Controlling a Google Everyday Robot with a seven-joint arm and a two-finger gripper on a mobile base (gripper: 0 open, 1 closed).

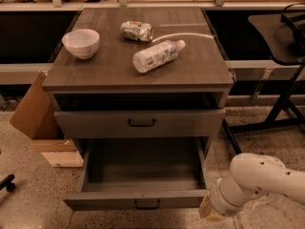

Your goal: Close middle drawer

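The middle drawer (143, 200) is pulled far out of the grey-brown cabinet (138, 75). Its deep box is empty, and its low front with a small dark bar handle faces me. Above it, the taller top drawer (141, 123) stands slightly out, with a dark gap under the cabinet top. The lowest drawer is hidden beneath the open one. My white arm (259, 180) enters from the lower right. My gripper (208, 211) is at the frame's bottom edge, just right of the open drawer's front right corner, and its tan fingers show.
On the cabinet top lie a white bowl (80, 42), a crushed can (136, 30) and a plastic bottle (157, 55) on its side. A cardboard box (33, 106) and a wood block (59, 152) sit to the left. A black stand (281, 70) is on the right.
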